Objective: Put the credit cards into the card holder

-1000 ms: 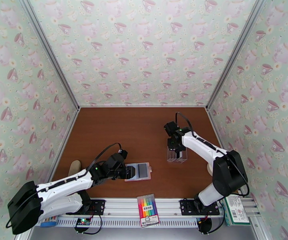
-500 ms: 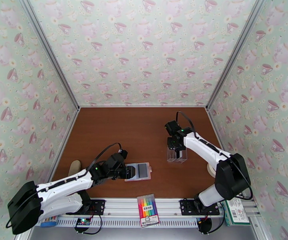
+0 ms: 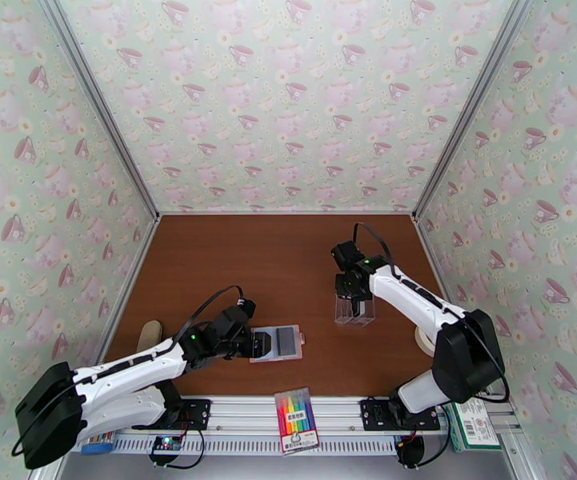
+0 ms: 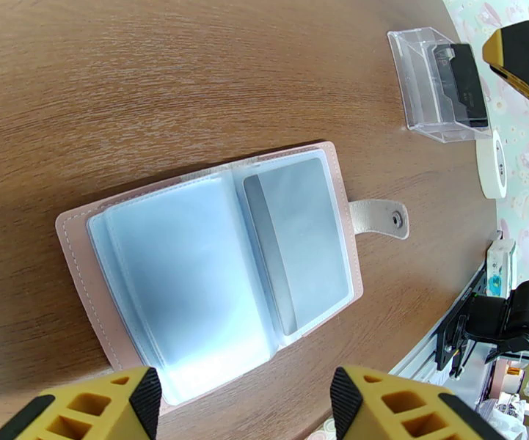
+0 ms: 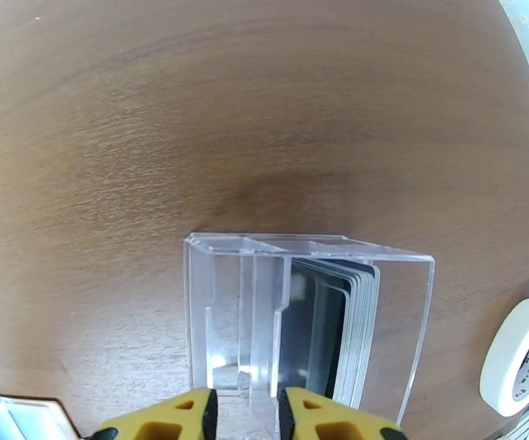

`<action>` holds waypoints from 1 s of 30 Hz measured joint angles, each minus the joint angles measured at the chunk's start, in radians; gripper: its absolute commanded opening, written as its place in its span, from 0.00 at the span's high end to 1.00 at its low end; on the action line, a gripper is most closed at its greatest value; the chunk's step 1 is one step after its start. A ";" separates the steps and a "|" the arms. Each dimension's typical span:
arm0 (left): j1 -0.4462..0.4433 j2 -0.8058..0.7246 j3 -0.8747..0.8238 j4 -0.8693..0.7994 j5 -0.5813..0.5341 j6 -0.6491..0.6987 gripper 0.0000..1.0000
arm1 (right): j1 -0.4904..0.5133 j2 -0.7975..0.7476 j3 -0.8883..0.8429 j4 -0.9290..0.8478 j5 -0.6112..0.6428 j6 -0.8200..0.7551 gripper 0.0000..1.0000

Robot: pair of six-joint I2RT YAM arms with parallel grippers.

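Observation:
The card holder (image 4: 213,273) lies open on the table, a pink cover with clear sleeves and one grey card (image 4: 301,243) in its right sleeve. It also appears in the top view, card holder (image 3: 282,343). My left gripper (image 4: 242,412) is open, its yellow fingers (image 4: 81,408) wide apart at the holder's near edge. The credit cards (image 5: 337,328) stand as a dark stack in a clear plastic box (image 5: 213,309), box (image 3: 354,310). My right gripper (image 5: 246,416) hovers at the box's near side, open by a narrow gap, with nothing seen between its fingers.
A white tape roll (image 5: 521,357) lies right of the box, tape roll (image 4: 493,164). A pack of coloured markers (image 3: 296,420) and a green carton (image 3: 474,422) rest on the front rail. A beige object (image 3: 150,336) sits by the left wall.
The right arm's elbow has drifted slightly to the right while its gripper stays over the clear box. The left arm and the card holder have not moved.

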 measured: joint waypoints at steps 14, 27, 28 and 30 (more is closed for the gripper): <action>0.000 0.000 0.000 0.000 0.000 0.000 0.33 | -0.007 -0.026 -0.031 0.000 0.067 -0.007 0.53; 0.000 -0.004 0.000 -0.001 0.000 0.000 0.33 | -0.056 0.045 -0.109 0.022 0.078 -0.012 0.51; 0.000 -0.004 0.000 -0.001 0.000 0.000 0.33 | -0.057 0.047 -0.110 0.023 0.078 -0.012 0.51; 0.000 -0.004 0.000 -0.002 0.000 0.001 0.33 | -0.060 0.051 -0.110 0.024 0.079 -0.014 0.52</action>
